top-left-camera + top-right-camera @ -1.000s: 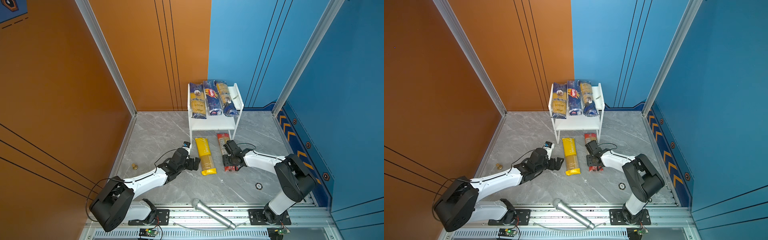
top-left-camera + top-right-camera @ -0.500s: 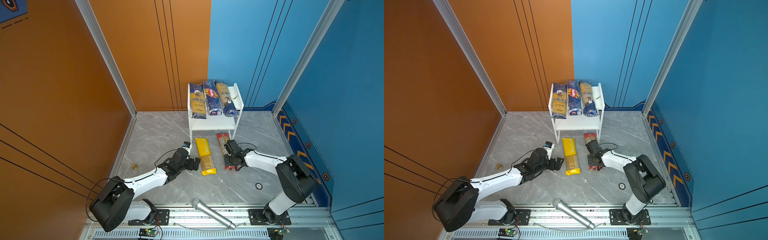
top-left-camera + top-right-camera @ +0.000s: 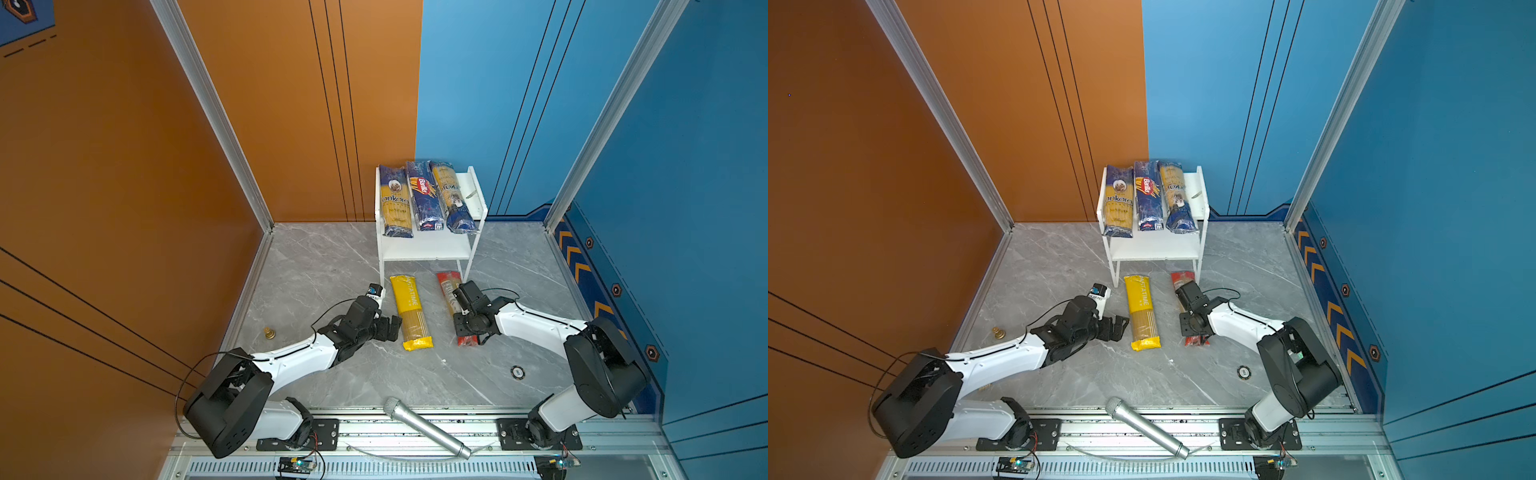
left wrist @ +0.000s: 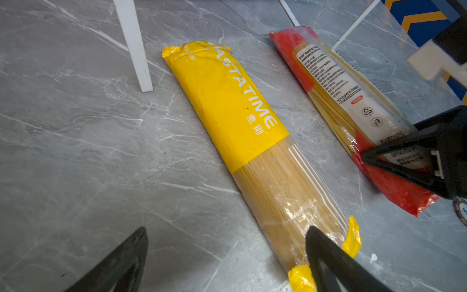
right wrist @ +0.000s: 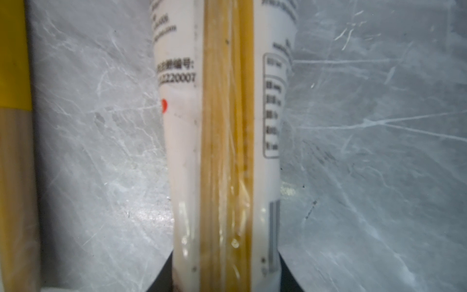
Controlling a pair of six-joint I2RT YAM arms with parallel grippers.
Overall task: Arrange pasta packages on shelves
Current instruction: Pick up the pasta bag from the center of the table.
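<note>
Gripped near its end by the right claw, the red bag may droop and slip when lifted; left claw wide.

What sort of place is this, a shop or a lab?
Probably a robot test booth, not a shop: orange and blue wall panels box in the floor, two robot arms sit on a metal rail, and one white rack holds pasta bags.

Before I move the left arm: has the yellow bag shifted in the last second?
No. The yellow bag keeps its place and angle, its top end just in front of the shelves.
</note>
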